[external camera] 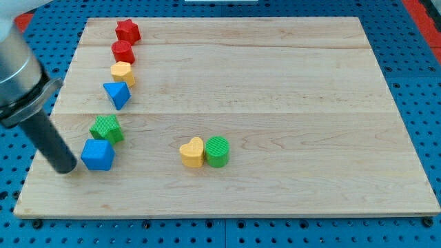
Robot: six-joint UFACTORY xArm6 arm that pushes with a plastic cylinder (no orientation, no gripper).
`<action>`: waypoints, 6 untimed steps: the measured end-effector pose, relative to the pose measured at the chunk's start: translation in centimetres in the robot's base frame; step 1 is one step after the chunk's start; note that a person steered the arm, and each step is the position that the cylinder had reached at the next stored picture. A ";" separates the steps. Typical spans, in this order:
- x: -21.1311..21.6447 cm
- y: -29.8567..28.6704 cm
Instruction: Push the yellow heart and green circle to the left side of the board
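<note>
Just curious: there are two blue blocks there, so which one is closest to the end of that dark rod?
The blue cube, at the view's lower left, right beside my tip. The blue triangle sits farther up.

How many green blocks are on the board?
2. A green star lies near the view's left edge, just above the blue cube. A green circle sits near the bottom centre, touching the yellow heart. None seems hidden.

the arm point(17, 69) above my tip point(67, 169) is blurred, cropped at the view's left.
</note>
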State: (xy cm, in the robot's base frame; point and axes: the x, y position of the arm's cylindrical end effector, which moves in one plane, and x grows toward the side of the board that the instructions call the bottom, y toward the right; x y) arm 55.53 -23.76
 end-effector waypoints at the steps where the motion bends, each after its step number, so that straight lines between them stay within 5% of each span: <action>1: 0.3 1.2; 4: -0.2 28.7; 6: -1.9 20.4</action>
State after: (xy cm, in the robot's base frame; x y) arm 53.62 -3.38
